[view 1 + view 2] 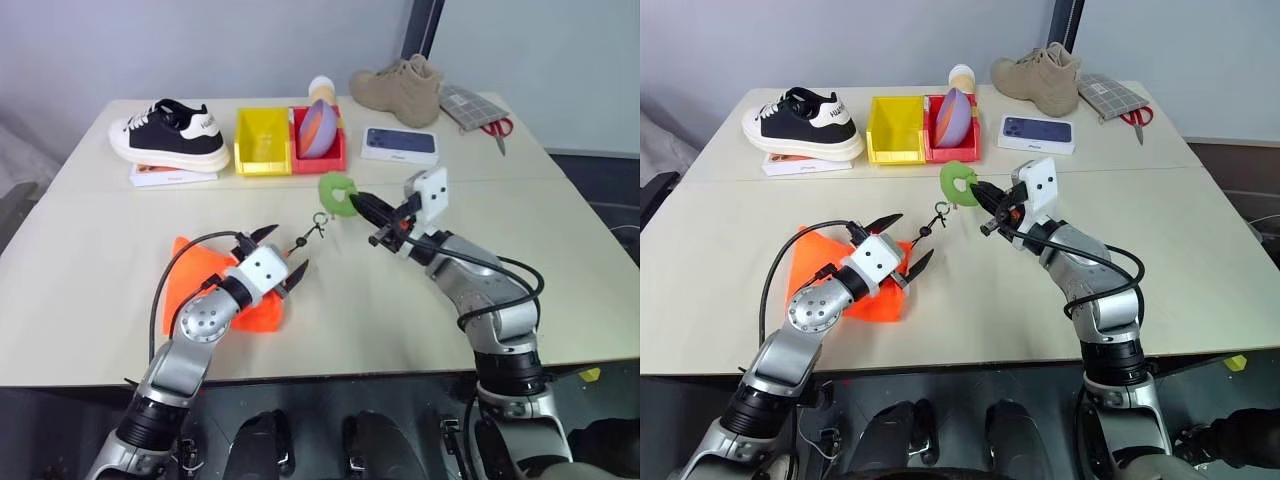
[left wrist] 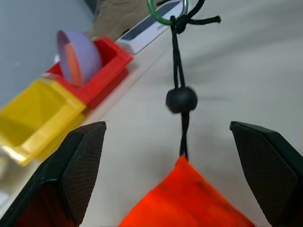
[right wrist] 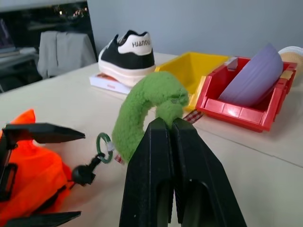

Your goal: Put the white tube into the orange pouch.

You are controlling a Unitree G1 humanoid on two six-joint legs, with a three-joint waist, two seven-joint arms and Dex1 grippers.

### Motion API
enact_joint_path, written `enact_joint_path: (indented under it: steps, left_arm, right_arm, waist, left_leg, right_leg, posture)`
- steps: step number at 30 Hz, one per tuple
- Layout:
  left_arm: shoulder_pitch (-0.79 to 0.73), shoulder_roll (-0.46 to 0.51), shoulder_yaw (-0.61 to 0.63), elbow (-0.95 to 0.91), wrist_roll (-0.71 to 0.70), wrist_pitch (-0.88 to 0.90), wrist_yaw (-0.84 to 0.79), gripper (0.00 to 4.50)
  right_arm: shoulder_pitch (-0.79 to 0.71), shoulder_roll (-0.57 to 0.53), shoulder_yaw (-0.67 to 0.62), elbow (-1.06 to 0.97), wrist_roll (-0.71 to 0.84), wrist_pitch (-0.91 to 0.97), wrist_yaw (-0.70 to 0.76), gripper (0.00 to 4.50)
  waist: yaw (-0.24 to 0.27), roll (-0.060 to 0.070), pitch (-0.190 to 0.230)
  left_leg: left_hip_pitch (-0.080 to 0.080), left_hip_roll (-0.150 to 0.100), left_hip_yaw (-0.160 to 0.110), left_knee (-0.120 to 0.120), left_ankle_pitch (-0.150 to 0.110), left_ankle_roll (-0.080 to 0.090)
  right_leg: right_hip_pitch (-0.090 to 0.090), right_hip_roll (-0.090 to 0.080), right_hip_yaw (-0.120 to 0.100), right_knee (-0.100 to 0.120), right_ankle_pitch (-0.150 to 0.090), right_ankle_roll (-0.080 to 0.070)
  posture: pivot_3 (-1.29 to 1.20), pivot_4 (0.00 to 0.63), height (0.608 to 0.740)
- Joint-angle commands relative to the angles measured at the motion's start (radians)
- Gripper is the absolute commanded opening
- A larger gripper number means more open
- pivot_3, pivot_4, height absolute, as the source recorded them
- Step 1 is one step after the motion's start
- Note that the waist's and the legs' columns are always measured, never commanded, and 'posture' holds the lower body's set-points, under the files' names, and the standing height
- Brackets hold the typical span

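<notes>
I'm seeing the orange pouch (image 1: 215, 285) lying flat on the tabletop (image 1: 90, 260), partly under my left arm, with its dark cord running toward the middle of the table through a black bead (image 2: 181, 100) to a thin green ring (image 3: 104, 147). My left claw (image 1: 280, 253) is hovering just over the pouch's far right corner, released, its two black fingers spread wide on either side of the cord. My right claw (image 1: 365, 215) is reaching in from the right, clenched on a fuzzy green ring (image 1: 337, 193) and holding it up off the tabletop beyond the cord's end. I can't make out the white tube anywhere in these views. Along the far edge I'm looking at a black-and-white sneaker (image 1: 168, 135), a yellow bin (image 1: 262, 140), a red bin (image 1: 322, 150) holding a purple bowl (image 1: 318, 127), a phone box (image 1: 400, 143), a tan boot (image 1: 398, 88) and scissors (image 1: 498, 130).
</notes>
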Motion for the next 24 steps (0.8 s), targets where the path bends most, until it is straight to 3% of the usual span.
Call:
enact_joint_path:
  steps: [1, 6, 24]
  left_arm:
    - [0.004, -0.018, -0.022, -0.031, 0.065, -0.056, 0.052, 4.45]
    - [0.013, -0.063, -0.038, -0.014, 0.104, -0.064, 0.096, 4.45]
    - [0.025, -0.111, 0.019, 0.017, 0.001, -0.053, 0.06, 4.45]
  right_arm:
    - [0.005, 0.009, -0.031, -0.066, 0.054, 0.012, -0.014, 0.0]
    - [0.021, 0.036, -0.041, -0.089, 0.106, 0.029, -0.039, 0.0]
    - [0.046, 0.024, -0.089, -0.089, 0.097, -0.023, -0.137, 0.0]
  waist:
    - [0.0, 0.0, 0.0]
    - [-0.001, 0.0, 0.0]
    - [0.0, 0.0, 0.0]
  left_leg:
    - [0.0, 0.0, 0.0, 0.0, 0.0, 0.0]
    - [0.0, 0.0, 0.0, 0.0, 0.0, 0.0]
    - [0.0, 0.0, 0.0, 0.001, 0.0, 0.0]
  right_leg:
    - [0.0, 0.0, 0.0, 0.0, 0.0, 0.0]
    - [0.0, 0.0, 0.0, 0.0, 0.0, 0.0]
    - [0.0, 0.0, 0.0, 0.001, 0.0, 0.0]
  posture:
    - [0.0, 0.15, 0.74]
    - [0.0, 0.15, 0.74]
    - [0.0, 0.15, 0.74]
